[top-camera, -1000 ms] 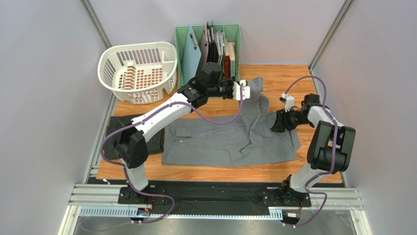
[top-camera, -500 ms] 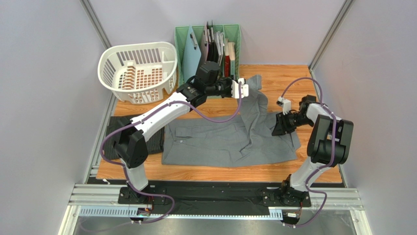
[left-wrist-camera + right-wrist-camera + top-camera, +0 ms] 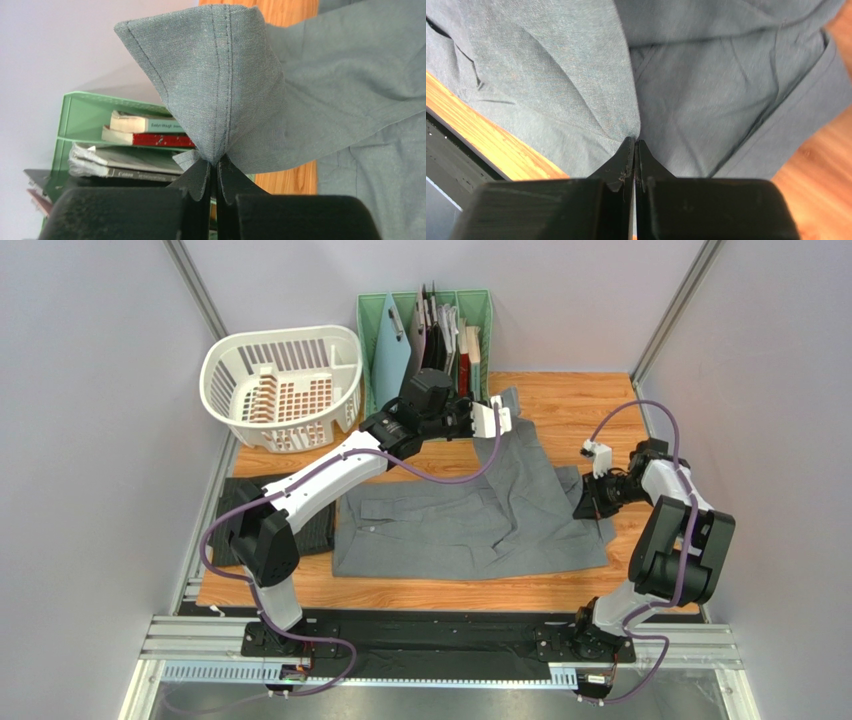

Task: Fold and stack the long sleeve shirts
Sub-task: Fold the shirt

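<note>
The medium grey long sleeve shirt (image 3: pixel 450 530) lies spread across the middle of the wooden table. One sleeve is drawn up toward the back. My left gripper (image 3: pixel 497 418) is shut on that sleeve's cuff (image 3: pixel 215 75), which stands up as a peak above the closed jaws (image 3: pixel 215 162). At the shirt's right edge my right gripper (image 3: pixel 583 508) is shut, and a crease of grey cloth (image 3: pixel 576 75) runs into its tips (image 3: pixel 636 142). The dark charcoal shirt (image 3: pixel 315 532) lies folded at the left, partly hidden under my left arm.
A white plastic basket (image 3: pixel 283 375) stands at the back left. Beside it is a green file rack (image 3: pixel 425 330) holding books (image 3: pixel 145 130). Bare wood (image 3: pixel 590 400) shows at the back right. Grey walls close in both sides.
My right gripper has gone from open to shut at the shirt's right edge and shifted a little to the right. The left gripper carried the cuff slightly farther back, stretching the sleeve.
</note>
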{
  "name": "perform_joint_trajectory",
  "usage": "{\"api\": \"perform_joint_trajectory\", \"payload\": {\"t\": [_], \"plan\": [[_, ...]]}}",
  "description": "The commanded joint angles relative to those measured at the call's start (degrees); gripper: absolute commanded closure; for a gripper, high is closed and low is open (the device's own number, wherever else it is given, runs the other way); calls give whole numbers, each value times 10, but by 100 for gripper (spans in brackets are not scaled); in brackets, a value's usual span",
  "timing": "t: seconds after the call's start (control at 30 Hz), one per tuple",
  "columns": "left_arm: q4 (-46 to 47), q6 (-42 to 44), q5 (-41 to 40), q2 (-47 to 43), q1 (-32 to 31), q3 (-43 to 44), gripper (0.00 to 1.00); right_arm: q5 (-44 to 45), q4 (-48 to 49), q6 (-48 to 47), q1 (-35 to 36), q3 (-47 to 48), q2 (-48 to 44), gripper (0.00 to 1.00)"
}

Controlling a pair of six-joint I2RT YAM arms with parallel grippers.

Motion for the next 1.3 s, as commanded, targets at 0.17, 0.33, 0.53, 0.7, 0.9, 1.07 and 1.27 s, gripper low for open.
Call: {"api": "perform_joint_trajectory", "payload": {"t": [0.17, 0.33, 0.53, 0.7, 0.9, 1.07, 1.27], "plan": [[-18, 13, -99, -27, -83, 31, 100, 17, 52, 22, -4, -38, -25, 100], [-6, 26, -135, -24, -113, 60, 100, 23, 57, 29, -4, -35, -21, 100], [-34, 40, -140, -42, -138, 79, 100, 26, 60, 22, -4, -40, -20, 100], [-55, 71, -169, -63, -170, 72, 100, 27, 60, 17, -4, -46, -19, 100], [-65, 92, -207, -87, -182, 58, 100, 28, 60, 10, -4, -52, -24, 100], [-53, 118, -219, -92, -182, 37, 100, 30, 60, 6, -4, -55, -28, 100], [-28, 86, -169, -65, -120, 18, 100, 32, 58, 13, -5, -51, -35, 100]]}}
